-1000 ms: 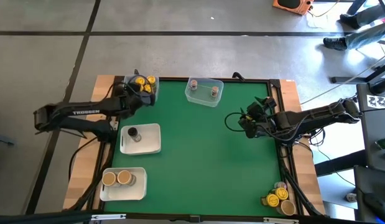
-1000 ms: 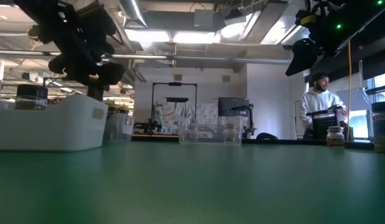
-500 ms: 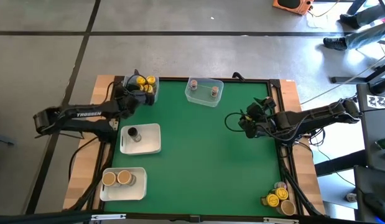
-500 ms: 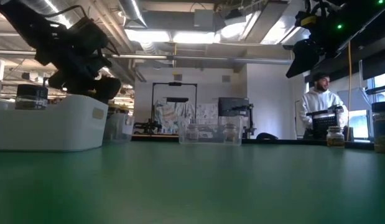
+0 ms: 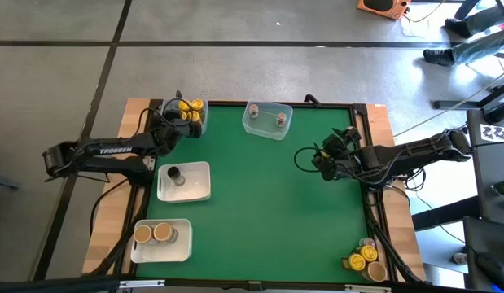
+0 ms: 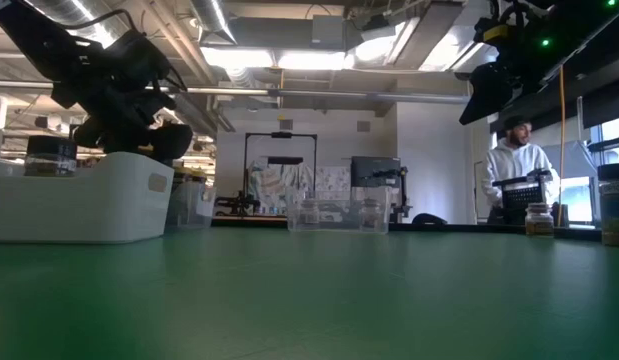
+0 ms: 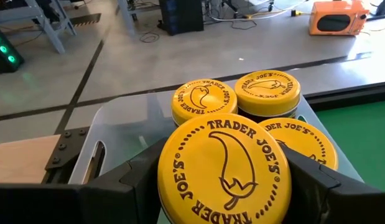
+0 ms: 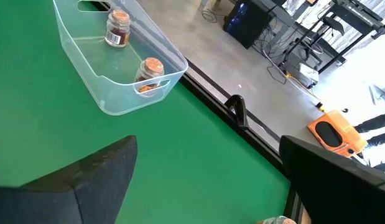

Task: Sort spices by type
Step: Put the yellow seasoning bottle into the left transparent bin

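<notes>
Yellow-lidded round spice jar (image 7: 224,169) sits gripped between the left gripper's (image 5: 177,124) fingers above the clear plastic tub (image 7: 117,121) at eleven o'clock; right gripper (image 5: 323,159) hovers, fingers wide.

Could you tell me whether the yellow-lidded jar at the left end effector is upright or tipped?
Upright. In the left wrist view the yellow-lidded jar sits lid-up between the left end effector's fingers, higher than the other yellow-lidded jars.

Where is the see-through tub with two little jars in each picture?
High view: the clear tub sits at the green mat's far edge, middle.
Low view: the tub is far back, centre.
Left wrist view: not in it.
Right wrist view: the tub is upper left.
Shared landmark: the green mat.
</notes>
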`<state>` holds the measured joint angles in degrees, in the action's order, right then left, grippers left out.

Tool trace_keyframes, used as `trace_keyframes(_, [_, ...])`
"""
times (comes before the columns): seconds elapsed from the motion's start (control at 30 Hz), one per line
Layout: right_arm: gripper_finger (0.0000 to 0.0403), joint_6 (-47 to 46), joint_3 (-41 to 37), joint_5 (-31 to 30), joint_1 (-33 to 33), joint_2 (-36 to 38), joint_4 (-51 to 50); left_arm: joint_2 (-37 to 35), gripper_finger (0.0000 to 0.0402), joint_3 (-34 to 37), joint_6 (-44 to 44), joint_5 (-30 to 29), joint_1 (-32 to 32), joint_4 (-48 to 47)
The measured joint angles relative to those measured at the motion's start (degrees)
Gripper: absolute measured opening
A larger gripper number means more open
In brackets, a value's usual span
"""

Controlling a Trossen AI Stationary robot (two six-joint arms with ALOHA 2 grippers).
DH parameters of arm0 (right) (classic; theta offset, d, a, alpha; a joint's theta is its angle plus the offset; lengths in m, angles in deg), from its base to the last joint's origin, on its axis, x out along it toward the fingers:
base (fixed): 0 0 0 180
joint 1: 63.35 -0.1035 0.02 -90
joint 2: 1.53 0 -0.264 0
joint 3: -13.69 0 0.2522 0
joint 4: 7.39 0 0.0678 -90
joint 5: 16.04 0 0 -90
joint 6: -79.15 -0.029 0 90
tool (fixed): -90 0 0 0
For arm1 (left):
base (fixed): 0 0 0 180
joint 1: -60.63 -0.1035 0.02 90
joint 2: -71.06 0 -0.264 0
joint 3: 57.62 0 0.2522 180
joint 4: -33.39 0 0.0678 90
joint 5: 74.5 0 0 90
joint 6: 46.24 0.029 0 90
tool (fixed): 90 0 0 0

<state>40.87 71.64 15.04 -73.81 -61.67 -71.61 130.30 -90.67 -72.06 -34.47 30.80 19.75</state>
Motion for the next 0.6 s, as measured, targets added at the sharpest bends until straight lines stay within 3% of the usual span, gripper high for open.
trace_keyframes(0.3, [0.0390, 0.00, 0.00, 0.02, 0.00, 0.00, -0.02, -5.09, 0.0233, 0.33, 4.22, 2.71, 0.04, -2.12])
trace_keyframes(0.5, [0.0390, 0.00, 0.00, -0.26, 0.00, 0.00, 0.00, -11.23, 0.0233, 0.35, 13.05, 13.15, -0.97, -6.07])
trace_keyframes(0.6, [0.0390, 0.01, 0.00, -0.28, 0.00, 0.00, 0.03, -12.82, 0.0233, 0.33, 16.19, 15.18, -1.94, -7.66])
